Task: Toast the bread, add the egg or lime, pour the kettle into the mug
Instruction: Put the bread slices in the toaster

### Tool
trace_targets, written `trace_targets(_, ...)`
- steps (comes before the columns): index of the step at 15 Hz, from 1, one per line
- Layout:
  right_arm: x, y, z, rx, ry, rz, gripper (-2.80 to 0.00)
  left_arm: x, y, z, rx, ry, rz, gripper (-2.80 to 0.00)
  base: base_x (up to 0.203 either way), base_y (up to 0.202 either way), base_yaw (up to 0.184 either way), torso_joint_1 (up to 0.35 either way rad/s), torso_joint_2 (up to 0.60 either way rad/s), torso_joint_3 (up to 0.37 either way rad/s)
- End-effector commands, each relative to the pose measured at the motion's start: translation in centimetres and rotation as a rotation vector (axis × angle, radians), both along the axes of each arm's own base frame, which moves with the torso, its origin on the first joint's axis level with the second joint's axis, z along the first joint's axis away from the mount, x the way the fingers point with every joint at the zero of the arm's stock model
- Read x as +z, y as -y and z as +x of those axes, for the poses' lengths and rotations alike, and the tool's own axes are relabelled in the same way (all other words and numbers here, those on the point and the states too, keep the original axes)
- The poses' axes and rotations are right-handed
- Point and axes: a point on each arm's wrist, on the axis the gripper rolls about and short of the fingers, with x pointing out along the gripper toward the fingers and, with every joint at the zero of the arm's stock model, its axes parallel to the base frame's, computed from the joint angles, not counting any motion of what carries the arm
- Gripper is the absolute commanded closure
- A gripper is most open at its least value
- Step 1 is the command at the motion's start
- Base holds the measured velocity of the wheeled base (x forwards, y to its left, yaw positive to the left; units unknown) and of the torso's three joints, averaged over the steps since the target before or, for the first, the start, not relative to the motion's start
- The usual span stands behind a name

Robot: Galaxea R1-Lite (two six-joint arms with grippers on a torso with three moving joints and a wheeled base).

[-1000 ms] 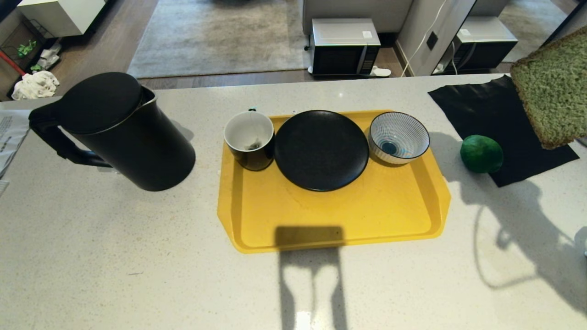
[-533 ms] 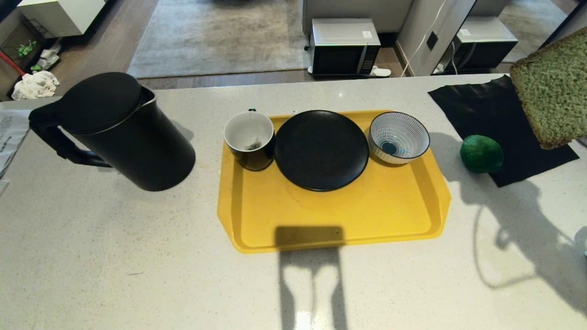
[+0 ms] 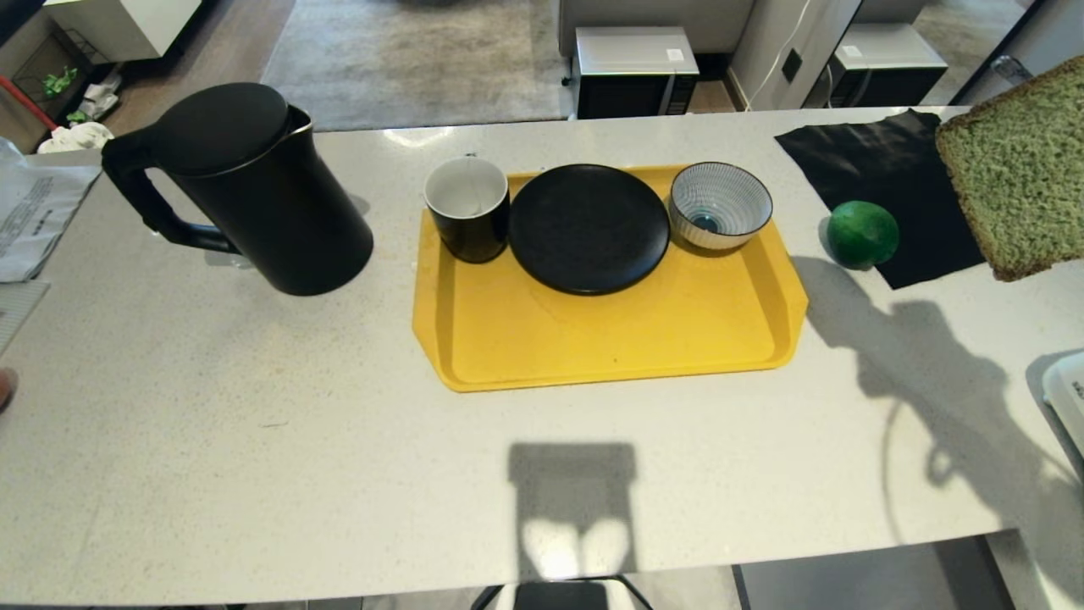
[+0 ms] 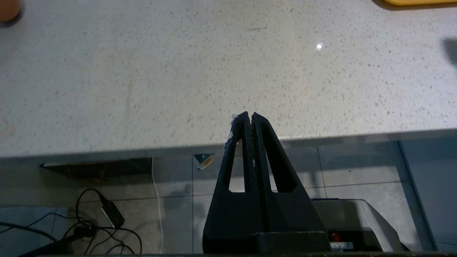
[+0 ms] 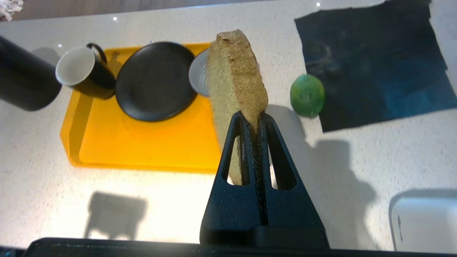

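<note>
Right gripper [image 5: 254, 119] clamped on the lower edge of the bread [image 5: 237, 76], slice held aloft above the counter [image 3: 254, 407], right of the yellow tray [image 3: 610, 339]; left gripper [image 4: 249, 117] shut, empty, parked at counter's near edge; toaster unidentified; carry slowly, keep slice vertical, thin pinch may slip.

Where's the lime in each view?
Head view: lime sits at the right, on the counter at the black cloth's near corner.
Left wrist view: not in it.
Right wrist view: lime beside the held bread.
Shared landmark: yellow tray.
</note>
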Motion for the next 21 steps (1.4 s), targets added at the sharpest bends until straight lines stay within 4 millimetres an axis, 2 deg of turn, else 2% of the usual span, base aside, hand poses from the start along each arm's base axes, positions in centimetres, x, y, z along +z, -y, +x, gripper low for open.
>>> trace_targets(1, 0.0, 0.0, -0.1, -0.001, -0.001, 0.0, 0.0, -0.4, 0.0, 0.1, 0.001, -0.014, -0.001, 0.0, -0.191, 0.0, -0.003, 0.003, 0.01, 0.001)
trace_targets(10, -0.4, 0.3, -0.6, -0.001, 0.002, 0.002, 0.0, -0.4, 0.0, 0.1, 0.0, -0.014, -0.001, 0.0, -0.179, 0.0, -0.001, 0.0, 0.0, 0.002)
trace_targets(18, -0.7, 0.3, -0.8, 0.013, -0.005, -0.002, 0.0, -0.4, 0.0, 0.1, -0.001, -0.016, -0.006, 0.0, 0.0, 0.0, 0.0, 0.0, 0.0, 0.0)
trace_targets(21, -1.0, 0.6, -1.5, 0.016, -0.014, -0.035, 0.0, -0.4, 0.0, 0.1, -0.001, -0.016, -0.006, 0.0, 0.0, 0.0, 0.0, 0.0, 0.0, 0.0)
